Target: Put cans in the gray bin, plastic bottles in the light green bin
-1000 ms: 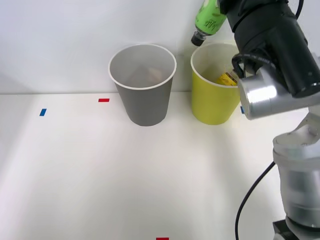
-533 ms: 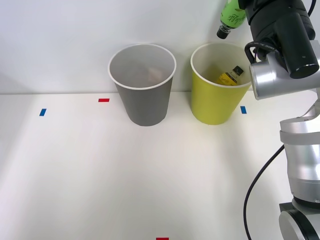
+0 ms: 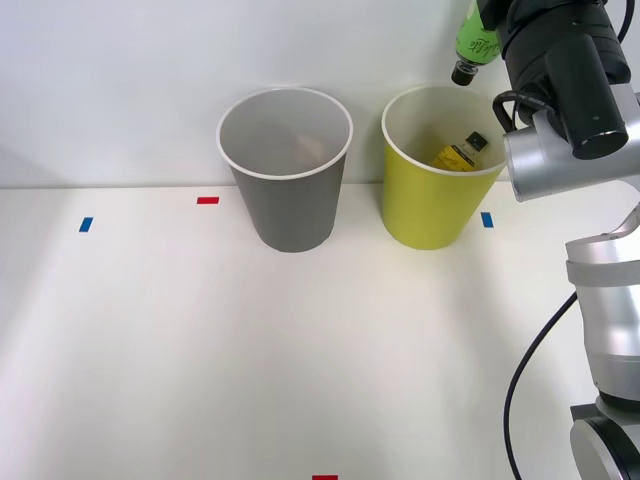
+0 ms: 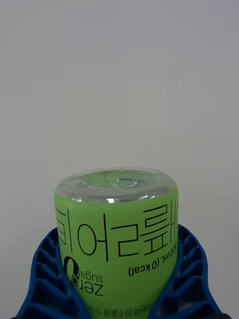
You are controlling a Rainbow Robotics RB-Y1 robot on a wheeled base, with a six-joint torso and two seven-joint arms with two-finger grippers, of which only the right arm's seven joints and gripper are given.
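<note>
Step in hand, by judgement: delivery of green bottle [image 3: 476, 42] to light green bin [image 3: 432, 205]. Right gripper [image 4: 119, 299] closed on bottle; blue ribbed fingers [image 4: 47, 279] pressed against both sides of green label. Bottle held cap down, clear base pointing away from wrist camera toward blank wall. Position: above light green bin, over its far right rim, cap just clear of rim. Inside same bin: yellow-labelled bottle [image 3: 458, 152] with black cap, resting against inner wall. Gray bin [image 3: 288, 190] beside light green bin, on its left, not touching.

Next move, as judged: shift cap toward centre of light green bin, away from rim, then open fingers. Risk: release at present position may strike rim and fall behind bin.
</note>
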